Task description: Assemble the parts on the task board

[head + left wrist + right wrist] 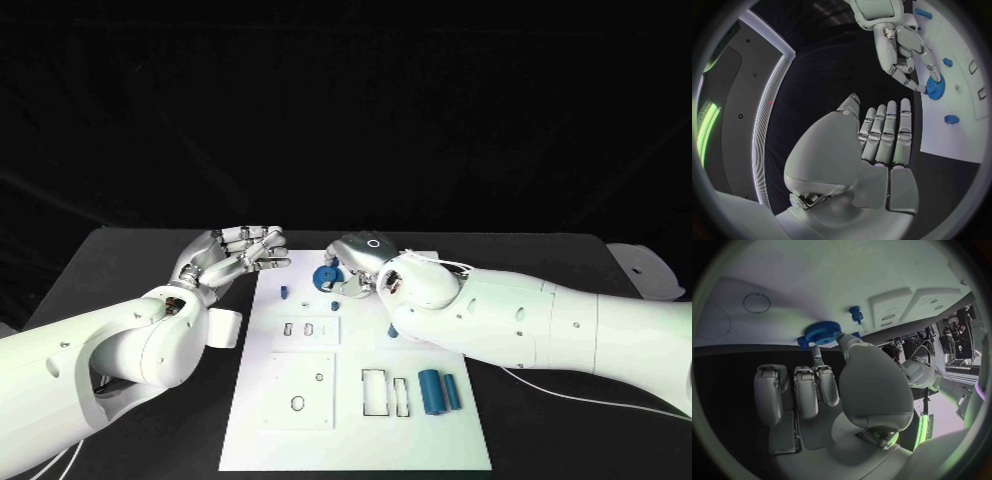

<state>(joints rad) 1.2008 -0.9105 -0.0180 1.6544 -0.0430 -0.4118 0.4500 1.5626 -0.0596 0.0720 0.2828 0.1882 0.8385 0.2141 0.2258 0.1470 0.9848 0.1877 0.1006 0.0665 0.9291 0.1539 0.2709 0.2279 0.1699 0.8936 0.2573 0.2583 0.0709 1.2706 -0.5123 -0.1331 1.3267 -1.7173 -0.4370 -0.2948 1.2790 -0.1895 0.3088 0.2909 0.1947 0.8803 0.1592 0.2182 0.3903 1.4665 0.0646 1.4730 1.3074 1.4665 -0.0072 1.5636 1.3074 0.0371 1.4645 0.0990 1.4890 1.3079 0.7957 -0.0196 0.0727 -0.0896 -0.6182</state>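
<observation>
From the head camera, a flat white board [361, 400] lies lengthwise down the middle of the matte black table [130, 270]. The right hand [361, 262], silver and smooth-shelled, reaches over the board's far end and pinches a blue toothed gear [326, 274] between thumb and a finger, just above the board's surface near its far left corner. The left hand [238, 252] hovers over the table just off the board's far left corner, fingers straight and close together, holding nothing. Two smooth blue cylinders [440, 389] lie side by side near the board's right edge, next to narrow rectangular slots. A small blue peg [286, 292] stands close to the left edge, and a raised white plate [307, 330] with two oval holes sits behind the board's middle.

From the left wrist camera, the left hand [879, 145] shows a broad grey palm with its fingers laid straight and close together, empty. Beyond it the right hand [907, 55] holds the gear [934, 86] by its ridged rim over the board [954, 130]. Small blue pegs [951, 119] stand on the board nearby.

From the right wrist camera, the right hand [842, 385] grips the gear [822, 332] at its fingertips; the disc is round with fine teeth. A blue knobbed peg [856, 314] stands on the board [817, 280] just past it.
</observation>
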